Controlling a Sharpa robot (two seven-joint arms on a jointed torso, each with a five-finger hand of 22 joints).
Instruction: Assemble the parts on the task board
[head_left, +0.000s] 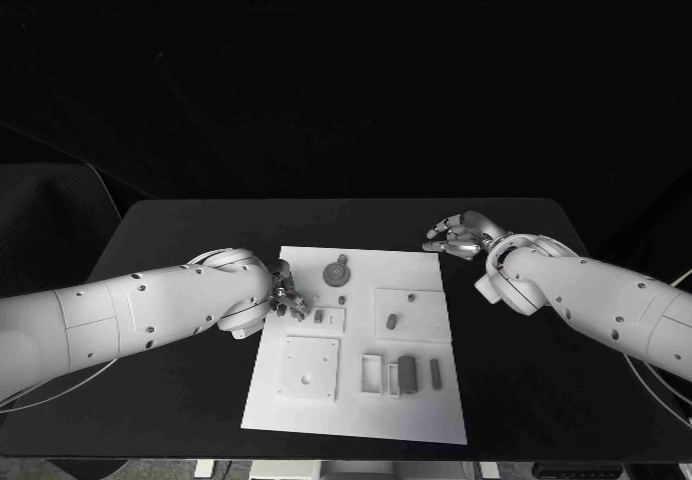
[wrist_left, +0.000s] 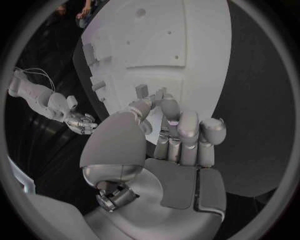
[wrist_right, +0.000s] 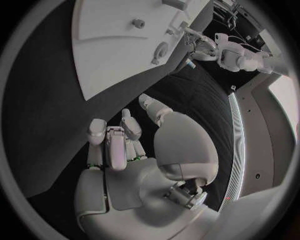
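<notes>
The white rectangular task board (head_left: 364, 345) lies flat in the middle of the black desk (head_left: 188, 225), its long side running away from the robot. On it sit several small grey parts: a round disc-shaped part (head_left: 336, 271) near the far edge, a short peg-like part (head_left: 392, 321) standing in a raised square block right of centre, and two dark upright bars (head_left: 408, 372) beside a pale open frame near the front right. A raised square plate (head_left: 309, 367) with small holes occupies the front left area.

The left robot hand (head_left: 286, 298) hangs over the left edge of the board, fingertips pointing down at a small raised block (head_left: 327, 319) there. In the left wrist view the fingers (wrist_left: 187, 125) are curled in close together, with their tips right at two little grey pieces (wrist_left: 143, 91) on the board; whether anything is pinched between them I cannot tell from here.

The right robot hand (head_left: 460, 237) rests off the board, above the bare desk just beyond the board's far right corner, well apart from the parts. Its fingers (wrist_right: 114, 142) are curled in toward the palm with nothing in them, as the right wrist view shows, the dark desk surface beneath and the board's white edge (wrist_right: 112, 50) beyond.
</notes>
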